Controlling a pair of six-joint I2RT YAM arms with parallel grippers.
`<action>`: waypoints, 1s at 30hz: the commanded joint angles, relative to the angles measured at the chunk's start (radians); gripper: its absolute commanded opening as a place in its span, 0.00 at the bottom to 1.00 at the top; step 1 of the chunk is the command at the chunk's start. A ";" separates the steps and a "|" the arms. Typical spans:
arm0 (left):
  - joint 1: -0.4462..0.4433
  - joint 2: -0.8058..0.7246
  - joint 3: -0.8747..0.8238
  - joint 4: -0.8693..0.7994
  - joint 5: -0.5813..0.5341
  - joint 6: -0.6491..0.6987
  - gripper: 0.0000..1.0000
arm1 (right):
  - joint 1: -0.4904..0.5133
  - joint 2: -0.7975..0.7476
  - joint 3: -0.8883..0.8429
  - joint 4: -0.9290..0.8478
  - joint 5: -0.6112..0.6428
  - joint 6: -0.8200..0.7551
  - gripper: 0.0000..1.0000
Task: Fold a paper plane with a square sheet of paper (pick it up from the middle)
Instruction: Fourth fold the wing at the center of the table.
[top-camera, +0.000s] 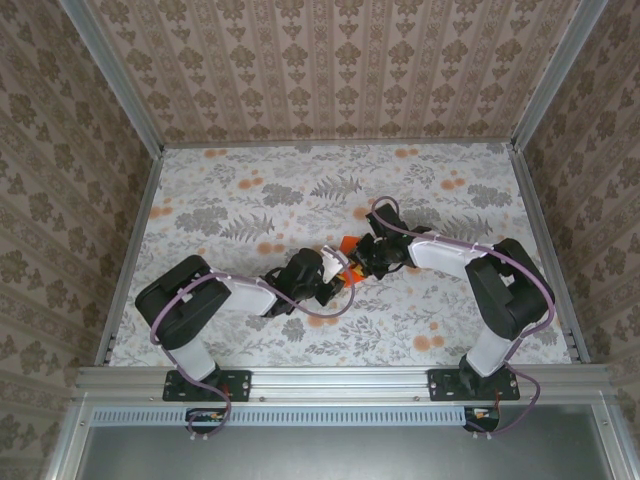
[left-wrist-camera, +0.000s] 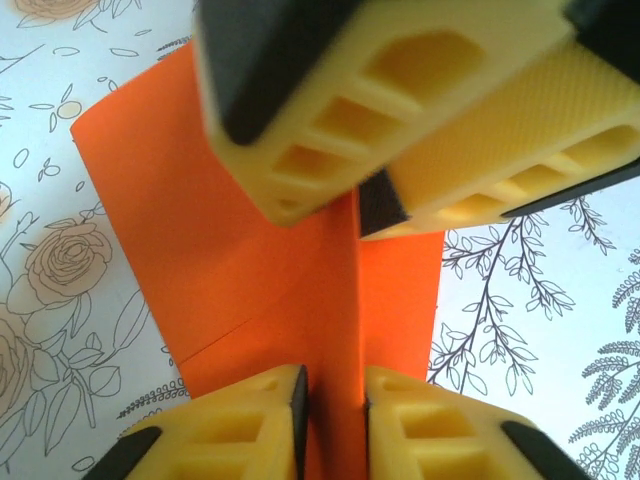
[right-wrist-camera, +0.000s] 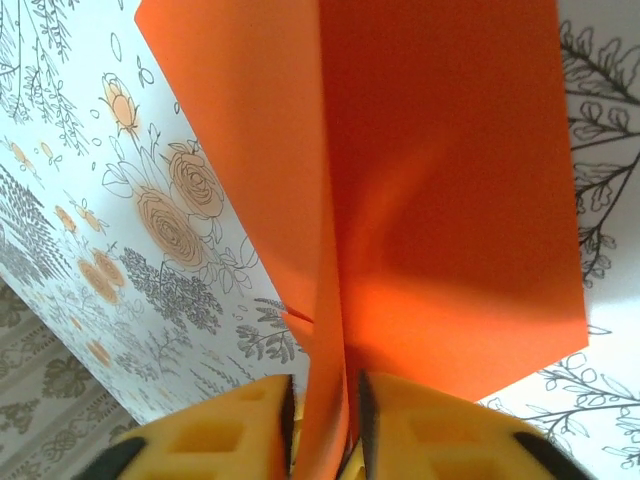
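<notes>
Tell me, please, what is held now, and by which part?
The orange paper, by its raised middle fold: the left gripper pinches it; the right gripper straddles it, grip uncertain.

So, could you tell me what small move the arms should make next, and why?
Probably let the right tool come fully off and back away: the left tool pinches the raised centre fold of the orange paper, and both tools crowd that same ridge.

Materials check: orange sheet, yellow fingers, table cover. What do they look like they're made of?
Orange sheet: thin matte paper; holds sharp creases.
Yellow fingers: moulded plastic or rubber, hard to say; hollow ribbed pockets, dark inner pads.
Table cover: floral print, smooth; paper or vinyl, can't tell.
</notes>
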 joint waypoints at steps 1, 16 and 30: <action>-0.002 -0.008 -0.022 0.025 0.015 -0.007 0.18 | -0.023 -0.023 0.008 -0.052 -0.009 -0.002 0.41; 0.076 -0.060 -0.013 -0.038 0.221 -0.405 0.09 | -0.104 -0.203 -0.130 0.078 -0.108 -0.566 0.65; 0.096 0.035 0.056 -0.041 0.325 -0.630 0.05 | -0.075 -0.065 -0.130 0.139 -0.189 -0.567 0.56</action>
